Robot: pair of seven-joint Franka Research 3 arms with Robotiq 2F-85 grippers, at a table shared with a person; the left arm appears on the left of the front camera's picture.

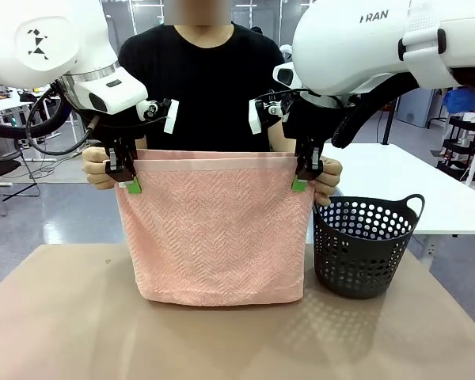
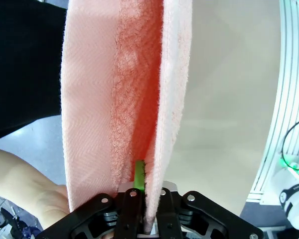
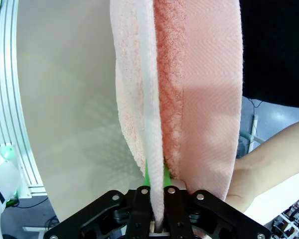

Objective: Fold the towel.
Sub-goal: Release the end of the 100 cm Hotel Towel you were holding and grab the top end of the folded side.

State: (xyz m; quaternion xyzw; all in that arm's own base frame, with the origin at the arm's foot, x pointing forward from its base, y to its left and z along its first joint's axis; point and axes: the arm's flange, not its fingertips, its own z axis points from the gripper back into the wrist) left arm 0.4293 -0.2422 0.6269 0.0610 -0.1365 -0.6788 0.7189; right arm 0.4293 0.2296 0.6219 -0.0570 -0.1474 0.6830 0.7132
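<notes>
The salmon-pink towel (image 1: 214,245) hangs doubled over the table, its fold at the bottom just above the tabletop. My left gripper (image 1: 125,180) is shut on its upper left corner, my right gripper (image 1: 305,178) on its upper right corner. In the left wrist view the pale front layer of the towel (image 2: 114,99) runs down between the fingers of the left gripper (image 2: 148,221). The right wrist view shows the same towel (image 3: 199,89) pinched in the right gripper (image 3: 157,221). The person's hands (image 1: 95,168) (image 1: 328,180) hold the corners just behind my fingers.
A dark perforated basket (image 1: 364,245) with handles stands on the brown table (image 1: 63,317) to the right of the towel. The person in a black shirt stands close behind the towel. Open tabletop lies in front and to the left.
</notes>
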